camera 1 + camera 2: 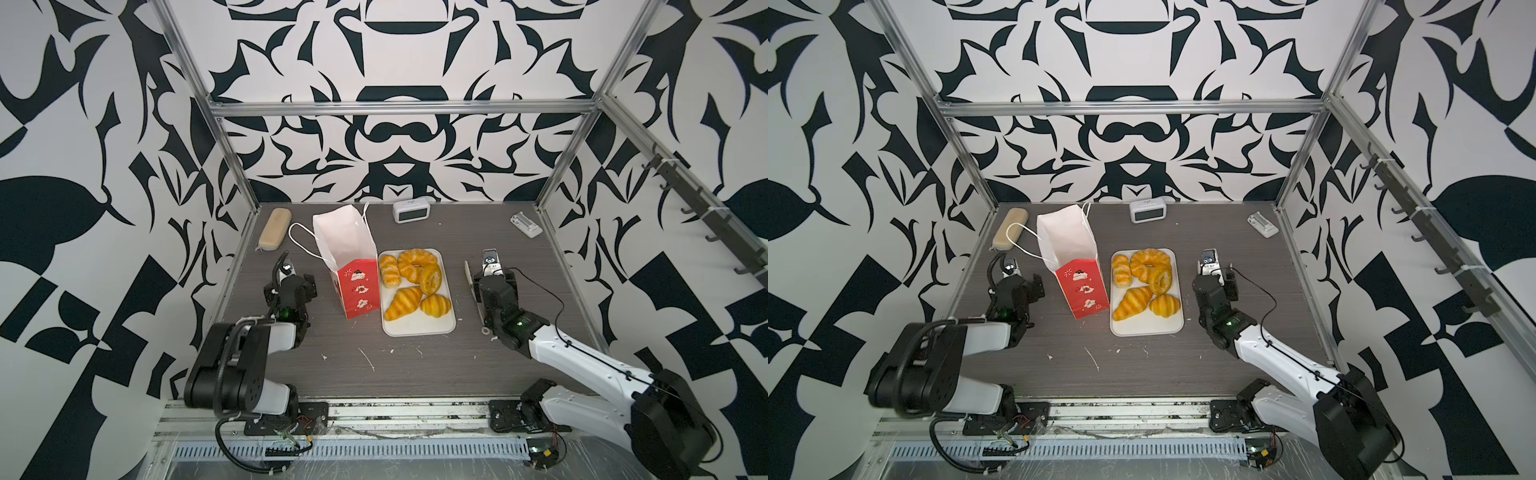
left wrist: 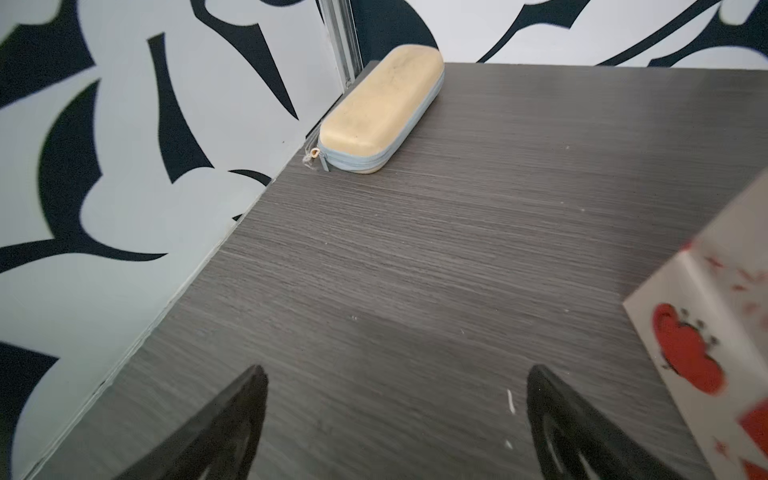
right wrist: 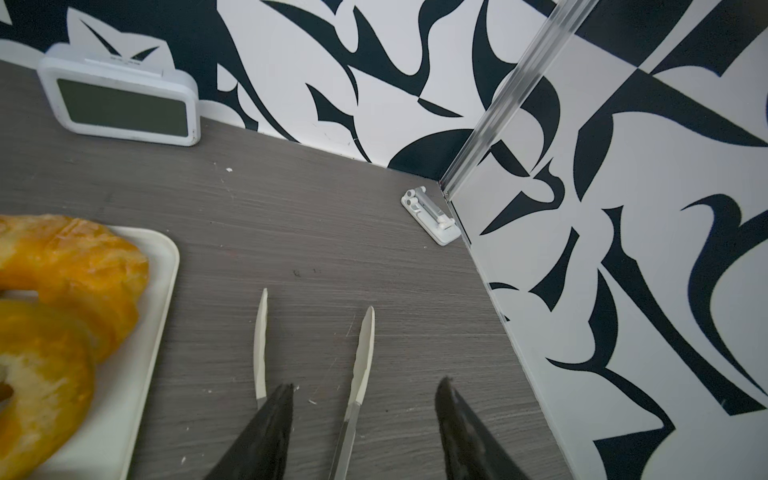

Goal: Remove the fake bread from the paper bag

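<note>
Five pieces of fake bread lie on one white tray: one ring loaf, two croissants, one ridged roll, one swirl bun; the one paper bag stands just beside it; what we see of its white inside is bare, so we judge the job barely begun; the left fingers spread wide and empty over the surface; the right fingers stand apart over one pair of tongs, clamping nothing.
</note>
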`<move>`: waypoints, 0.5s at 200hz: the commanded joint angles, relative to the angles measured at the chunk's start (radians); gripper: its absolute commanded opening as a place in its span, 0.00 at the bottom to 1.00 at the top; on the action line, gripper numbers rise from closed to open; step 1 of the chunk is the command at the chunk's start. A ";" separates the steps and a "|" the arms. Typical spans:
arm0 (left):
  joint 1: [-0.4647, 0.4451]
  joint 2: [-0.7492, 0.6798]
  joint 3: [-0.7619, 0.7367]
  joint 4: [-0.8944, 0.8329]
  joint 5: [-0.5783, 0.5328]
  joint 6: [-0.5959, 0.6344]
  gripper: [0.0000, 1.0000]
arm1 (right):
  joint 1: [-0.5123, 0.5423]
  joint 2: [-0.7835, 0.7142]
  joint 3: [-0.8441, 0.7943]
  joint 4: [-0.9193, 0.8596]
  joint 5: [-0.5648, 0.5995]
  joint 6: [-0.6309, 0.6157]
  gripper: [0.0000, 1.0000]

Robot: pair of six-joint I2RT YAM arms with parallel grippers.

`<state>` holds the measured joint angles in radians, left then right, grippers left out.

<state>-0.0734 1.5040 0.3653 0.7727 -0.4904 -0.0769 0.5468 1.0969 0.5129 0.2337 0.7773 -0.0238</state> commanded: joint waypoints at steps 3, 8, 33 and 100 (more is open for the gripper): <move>0.111 -0.007 0.060 -0.017 0.174 -0.062 0.99 | -0.042 0.034 -0.026 0.175 0.044 -0.050 0.58; 0.127 -0.003 0.047 0.023 0.199 -0.071 0.99 | -0.049 0.038 -0.033 0.184 0.040 -0.051 0.58; 0.125 0.061 -0.015 0.212 0.198 -0.052 0.99 | -0.118 0.093 -0.113 0.353 -0.037 -0.050 0.57; 0.121 0.058 -0.019 0.209 0.193 -0.064 0.99 | -0.197 0.479 -0.129 0.770 -0.052 -0.145 0.59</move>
<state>0.0467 1.5536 0.3630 0.9276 -0.3107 -0.1268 0.3546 1.5360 0.3573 0.8051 0.7097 -0.1341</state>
